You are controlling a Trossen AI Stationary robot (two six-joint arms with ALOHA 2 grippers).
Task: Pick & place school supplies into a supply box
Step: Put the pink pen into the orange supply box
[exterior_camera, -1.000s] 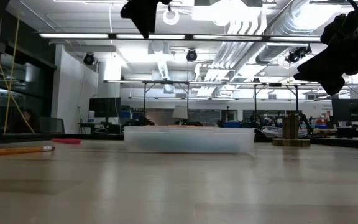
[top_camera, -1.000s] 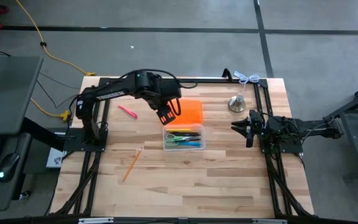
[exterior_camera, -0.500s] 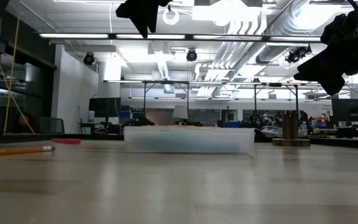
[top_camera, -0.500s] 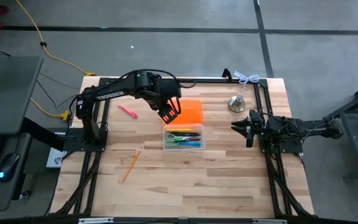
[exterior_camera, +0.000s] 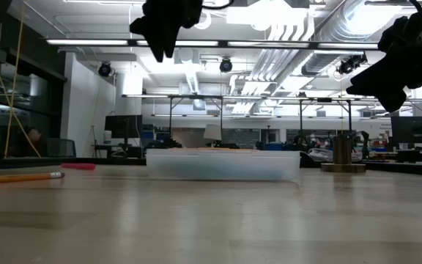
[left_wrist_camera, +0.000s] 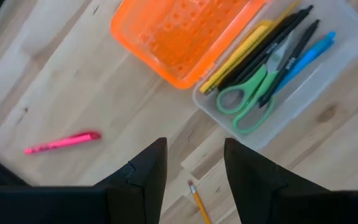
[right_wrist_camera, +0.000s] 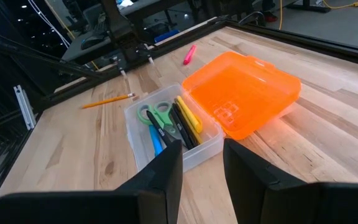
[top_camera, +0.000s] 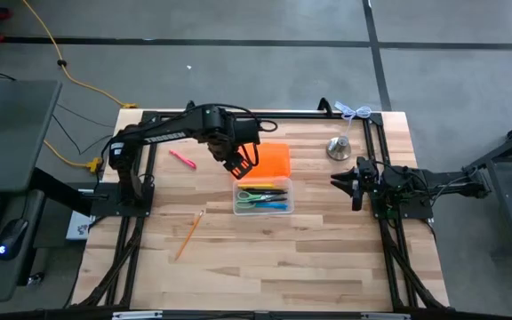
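Observation:
The clear supply box [top_camera: 262, 198] sits mid-table with its orange lid [top_camera: 276, 160] lying open on the far side. Inside are green-handled scissors [left_wrist_camera: 248, 98], a yellow pen, black pens and a blue pen [left_wrist_camera: 306, 55]. A pink pen [top_camera: 182, 159] and a wooden pencil [top_camera: 189, 233] lie flat on the table to the left of the box. My left gripper [left_wrist_camera: 194, 168] hangs open and empty, pointing down, above the table just left of the lid [top_camera: 238, 160]. My right gripper [right_wrist_camera: 201, 163] waits open and empty at the table's right side [top_camera: 349, 182].
A silver bell-shaped object [top_camera: 339, 148] stands at the far right, near my right arm. Black frame rails [top_camera: 140, 204] run along both sides of the table. The near half of the wooden table [top_camera: 274, 267] is bare.
My left gripper has sunk a little and rolled about its own axis above the left edge of the lid, drifting slightly toward the table's left. It stays open and empty.

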